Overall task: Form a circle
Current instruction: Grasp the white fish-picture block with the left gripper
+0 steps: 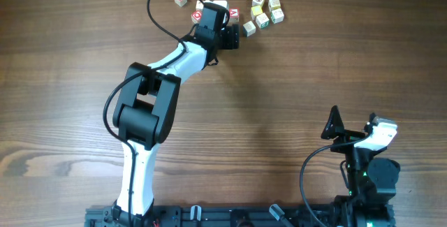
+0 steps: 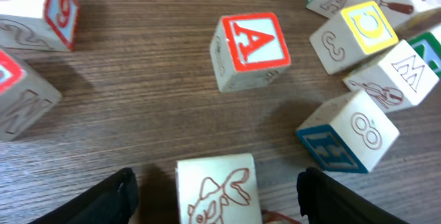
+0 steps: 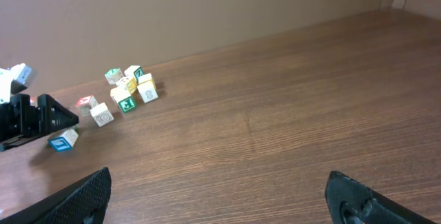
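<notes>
At far side of table (image 1: pixel 293 94), letter cubes (image 1: pixel 264 12) lie as loose cluster, no ring yet. Nearer by far: left arm (image 1: pixel 150 101); right gripper (image 3: pixel 219 200) parked well apart, jaws wide. Jaws of left gripper (image 2: pixel 218 207) straddle fish cube (image 2: pixel 216 182), gap each side, nothing held; no long axis to match. Straight ahead, red A cube (image 2: pixel 249 48); two ahead-left, rest ahead-right
</notes>
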